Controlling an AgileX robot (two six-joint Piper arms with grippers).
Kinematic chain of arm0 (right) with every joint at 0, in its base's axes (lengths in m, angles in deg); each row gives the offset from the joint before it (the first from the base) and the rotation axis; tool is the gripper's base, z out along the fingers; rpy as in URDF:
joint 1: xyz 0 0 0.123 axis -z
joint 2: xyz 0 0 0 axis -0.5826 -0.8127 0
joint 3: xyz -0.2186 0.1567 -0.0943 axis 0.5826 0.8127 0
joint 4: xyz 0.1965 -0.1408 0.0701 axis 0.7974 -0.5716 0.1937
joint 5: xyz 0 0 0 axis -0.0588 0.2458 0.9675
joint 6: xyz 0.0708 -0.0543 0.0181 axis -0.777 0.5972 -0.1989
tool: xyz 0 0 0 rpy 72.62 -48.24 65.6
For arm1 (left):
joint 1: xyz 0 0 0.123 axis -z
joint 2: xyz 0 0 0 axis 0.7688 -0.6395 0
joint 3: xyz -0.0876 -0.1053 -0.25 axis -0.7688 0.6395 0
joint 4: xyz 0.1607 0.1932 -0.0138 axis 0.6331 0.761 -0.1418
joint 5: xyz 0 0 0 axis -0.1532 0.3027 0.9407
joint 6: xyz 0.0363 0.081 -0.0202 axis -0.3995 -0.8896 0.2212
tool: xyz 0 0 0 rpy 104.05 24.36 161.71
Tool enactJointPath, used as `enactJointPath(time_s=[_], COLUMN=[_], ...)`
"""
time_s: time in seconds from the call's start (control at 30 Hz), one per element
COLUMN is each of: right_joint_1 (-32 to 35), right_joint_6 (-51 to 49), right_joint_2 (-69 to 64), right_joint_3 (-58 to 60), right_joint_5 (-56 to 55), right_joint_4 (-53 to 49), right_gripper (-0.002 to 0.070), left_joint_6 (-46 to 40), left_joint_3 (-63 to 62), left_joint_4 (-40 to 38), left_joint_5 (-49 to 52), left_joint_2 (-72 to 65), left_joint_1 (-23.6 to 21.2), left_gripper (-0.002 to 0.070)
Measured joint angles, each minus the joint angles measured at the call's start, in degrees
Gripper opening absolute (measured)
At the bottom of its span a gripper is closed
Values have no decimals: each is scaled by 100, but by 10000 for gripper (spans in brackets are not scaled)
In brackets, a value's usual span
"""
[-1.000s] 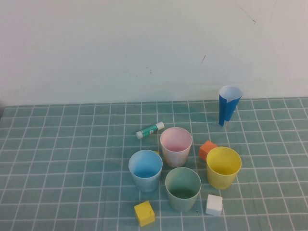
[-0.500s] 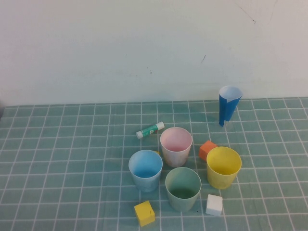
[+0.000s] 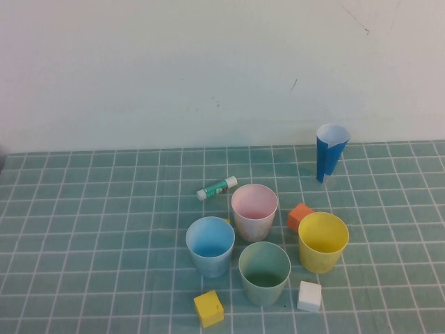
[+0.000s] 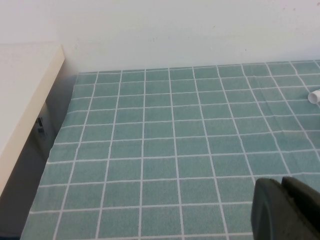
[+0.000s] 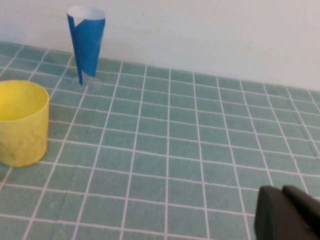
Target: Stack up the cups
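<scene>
Four cups stand apart, unstacked; left gripper and right gripper sit closed, empty, off to the sides

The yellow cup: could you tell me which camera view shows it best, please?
The high view: the yellow cup stands whole and upright, beside the orange block. The right wrist view cuts off one side, with the shut right gripper far from it. The left wrist view shows the shut left gripper, but no yellow cup.

Four upright, unstacked cups cluster together: blue cup, pink cup, green cup, yellow cup.
</scene>
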Motion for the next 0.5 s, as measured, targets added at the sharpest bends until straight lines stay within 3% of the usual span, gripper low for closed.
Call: enactJointPath(time_s=[0.5], right_joint_1=[0], right_joint_6=[0], right_joint_2=[0], right_joint_3=[0], right_joint_5=[0], right_joint_4=[-10], right_gripper=[-1], left_joint_6=[0], left_joint_3=[0], left_joint_4=[56], left_joint_5=[0], left_joint_2=[0], left_joint_1=[0], left_gripper=[-3])
